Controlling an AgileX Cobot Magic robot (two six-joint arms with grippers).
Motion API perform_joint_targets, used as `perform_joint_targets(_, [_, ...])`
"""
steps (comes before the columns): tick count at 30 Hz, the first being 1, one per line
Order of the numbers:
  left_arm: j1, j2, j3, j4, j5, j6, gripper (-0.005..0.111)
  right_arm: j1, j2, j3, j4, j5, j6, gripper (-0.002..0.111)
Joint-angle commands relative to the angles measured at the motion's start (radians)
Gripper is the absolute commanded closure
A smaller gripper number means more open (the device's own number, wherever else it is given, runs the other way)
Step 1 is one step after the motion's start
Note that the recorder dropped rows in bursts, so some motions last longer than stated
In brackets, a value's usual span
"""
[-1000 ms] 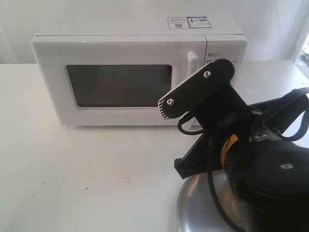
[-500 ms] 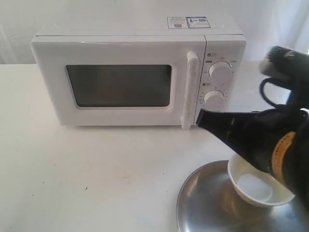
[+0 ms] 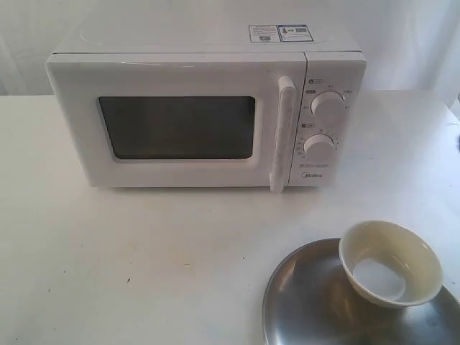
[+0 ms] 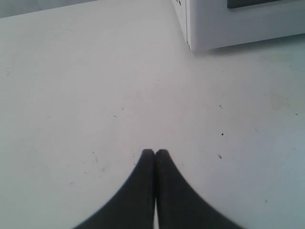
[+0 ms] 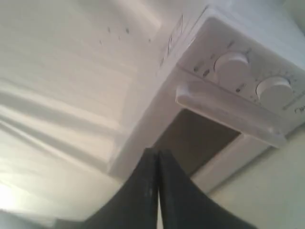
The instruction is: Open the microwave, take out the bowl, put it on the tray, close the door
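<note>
Both are pressed tight together and empty: left pincer (image 4: 155, 152) over bare table (image 4: 71, 95), right pincer (image 5: 158, 152) near the door (image 3: 180, 129). Bowl (image 3: 390, 263) sits on the tray (image 3: 302, 302); the door looks flush. Task seems finished, so you park clear and bump nothing.

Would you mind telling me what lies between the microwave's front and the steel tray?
Only bare white tabletop separates the microwave from the tray, as the exterior view shows; the bowl sits on the tray itself.

white table (image 3: 144, 251), pale curtain (image 3: 406, 36) behind
</note>
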Motion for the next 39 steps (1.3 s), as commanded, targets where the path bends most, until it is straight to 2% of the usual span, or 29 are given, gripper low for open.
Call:
perform_joint_targets(1, [-0.004, -0.002, -0.002, -0.007, 0.0, -0.004, 0.107, -0.221, -0.302, 0.18, 0.301, -0.139, 0.004, 0.108])
perform_joint_targets(4, [-0.004, -0.002, -0.002, -0.007, 0.0, -0.004, 0.107, -0.263, -0.407, 0.258, 0.554, -0.214, 0.004, 0.108])
perform_joint_targets(7, [-0.004, -0.002, -0.002, -0.007, 0.002, -0.004, 0.107, -0.269, -0.407, 0.28, 0.664, -0.244, 0.004, 0.108])
perform_joint_targets(12, [-0.004, -0.002, -0.002, -0.007, -0.001, -0.004, 0.107, -0.269, -0.403, 0.292, 0.591, -0.125, -0.092, 0.108])
perform_joint_targets(14, [-0.004, -0.002, -0.002, -0.007, -0.001, -0.004, 0.107, -0.269, -0.407, 0.312, 0.614, -0.036, -0.295, 0.108])
perform_joint_targets(18, [-0.004, -0.002, -0.002, -0.007, -0.001, -0.004, 0.107, -0.271, -0.407, 0.36, 0.781, 0.159, -0.781, 0.108])
perform_joint_targets(21, [-0.004, -0.002, -0.002, -0.007, -0.001, -0.004, 0.107, -0.271, -0.407, 0.36, 0.758, 0.161, -1.101, 0.108])
perform_joint_targets(24, [-0.004, -0.002, -0.002, -0.007, -0.001, -0.004, 0.107, -0.271, -0.407, 0.36, 0.805, 0.138, -1.591, 0.108])
perform_joint_targets(27, [-0.004, -0.002, -0.002, -0.007, -0.001, -0.004, 0.107, -0.271, -0.407, 0.36, 0.973, 0.19, -2.167, 0.108])
perform_joint_targets(29, [-0.004, -0.002, -0.002, -0.007, -0.001, -0.004, 0.107, -0.271, -0.407, 0.36, 1.085, 0.187, -2.406, 0.108])
perform_joint_targets(31, [-0.004, -0.002, -0.002, -0.007, -0.001, -0.004, 0.107, -0.271, -0.407, 0.36, 1.102, 0.187, -2.424, 0.108])
perform_joint_targets(36, [-0.004, -0.002, -0.002, -0.007, -0.001, -0.004, 0.107, -0.307, -0.407, 0.36, 1.001, 0.187, -2.196, 0.108])
perform_joint_targets(39, [-0.004, -0.002, -0.002, -0.007, -0.001, -0.004, 0.107, -0.347, -0.407, 0.36, 0.954, 0.187, -2.138, 0.108])
